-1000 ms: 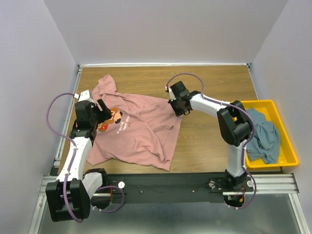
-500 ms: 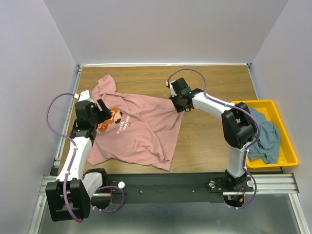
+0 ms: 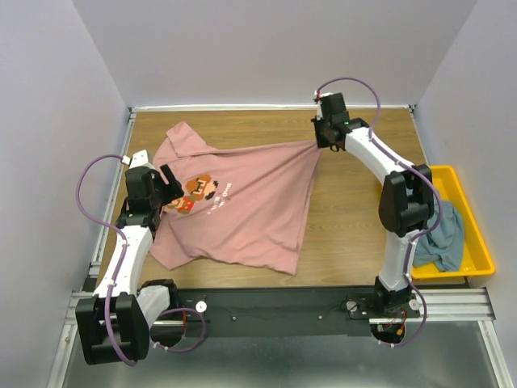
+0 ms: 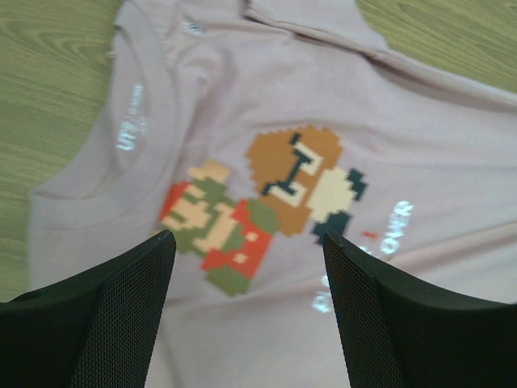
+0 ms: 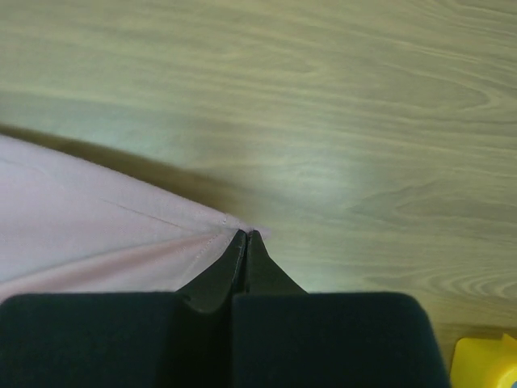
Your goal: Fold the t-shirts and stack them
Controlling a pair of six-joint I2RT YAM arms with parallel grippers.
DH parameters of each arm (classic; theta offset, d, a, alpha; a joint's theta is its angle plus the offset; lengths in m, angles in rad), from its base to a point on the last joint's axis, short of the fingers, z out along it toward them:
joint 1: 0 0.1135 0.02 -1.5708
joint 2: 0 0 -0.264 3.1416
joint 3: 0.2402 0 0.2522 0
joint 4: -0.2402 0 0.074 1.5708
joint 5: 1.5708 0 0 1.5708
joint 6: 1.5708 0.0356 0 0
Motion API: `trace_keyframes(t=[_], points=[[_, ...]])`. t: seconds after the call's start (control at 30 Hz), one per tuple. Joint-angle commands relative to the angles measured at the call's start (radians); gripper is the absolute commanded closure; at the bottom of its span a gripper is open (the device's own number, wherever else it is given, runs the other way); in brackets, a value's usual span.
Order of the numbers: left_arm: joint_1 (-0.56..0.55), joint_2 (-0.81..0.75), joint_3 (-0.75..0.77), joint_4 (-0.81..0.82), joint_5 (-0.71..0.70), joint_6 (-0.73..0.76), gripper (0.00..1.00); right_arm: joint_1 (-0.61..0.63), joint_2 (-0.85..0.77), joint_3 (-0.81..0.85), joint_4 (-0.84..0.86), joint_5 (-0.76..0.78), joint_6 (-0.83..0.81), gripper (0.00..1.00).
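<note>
Pinching a corner of the pink shirt (image 3: 242,210), the right gripper (image 3: 320,145) has its fingers pressed tight together on the cloth. In the wrist view you can see the hem gathered to a point right at the closed tips. That gripper sits out past the far left corner of the yellow bin (image 3: 485,259), toward the back of the table (image 3: 355,218). From there the shirt fans out away from the bin, drawn taut along its far edge. It lies front up on the wood, one sleeve at the far end and the other at the near side.

The left gripper (image 3: 172,181) is on the side of the shirt farthest from the bin, up by the collar. Its fingers are spread wide apart, with nothing between them. They frame the pixel cartoon print (image 4: 266,206), with the silvery lettering just beside it on the bin side. I cannot tell whether the fingers touch the cloth.

And in the bin itself, the blue-grey shirt (image 3: 444,234) lies bunched in a heap, filling the near half. The pink shirt lies well apart from it.
</note>
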Motion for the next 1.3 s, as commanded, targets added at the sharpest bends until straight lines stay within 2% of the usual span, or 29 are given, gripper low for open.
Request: trace_keyframes(t=[0.0, 0.23, 0.47, 0.6, 0.8, 0.97, 1.13, 1.17, 1.27], points=[[-0.004, 0.018, 0.013, -0.018, -0.069, 0.0, 0.19, -0.072, 0.08, 0.077, -0.011, -0.011, 0.061, 0.99], [-0.004, 0.102, 0.056, -0.016, -0.12, -0.017, 0.2, -0.098, 0.194, 0.175, -0.013, -0.054, 0.031, 0.99], [-0.004, 0.321, 0.155, 0.007, -0.105, -0.023, 0.2, -0.105, 0.249, 0.221, -0.013, -0.062, 0.009, 0.99], [-0.004, 0.445, 0.214, -0.002, -0.105, -0.023, 0.25, -0.111, 0.266, 0.238, -0.011, -0.071, 0.009, 0.99], [-0.004, 0.556, 0.251, -0.059, -0.14, -0.018, 0.28, -0.127, 0.283, 0.24, -0.01, -0.07, 0.008, 0.99], [-0.003, 0.48, 0.208, -0.09, -0.189, -0.066, 0.3, -0.139, 0.289, 0.25, -0.008, -0.07, 0.003, 0.99], [0.005, 0.378, 0.13, -0.101, -0.226, -0.124, 0.36, -0.145, 0.312, 0.285, -0.008, -0.07, -0.002, 0.99], [0.008, 0.372, 0.116, -0.104, -0.237, -0.13, 0.4, -0.145, 0.313, 0.29, -0.008, -0.074, 0.0, 0.99], [0.016, 0.354, 0.093, -0.104, -0.238, -0.136, 0.42, -0.145, 0.325, 0.307, -0.007, -0.084, -0.002, 0.99]])
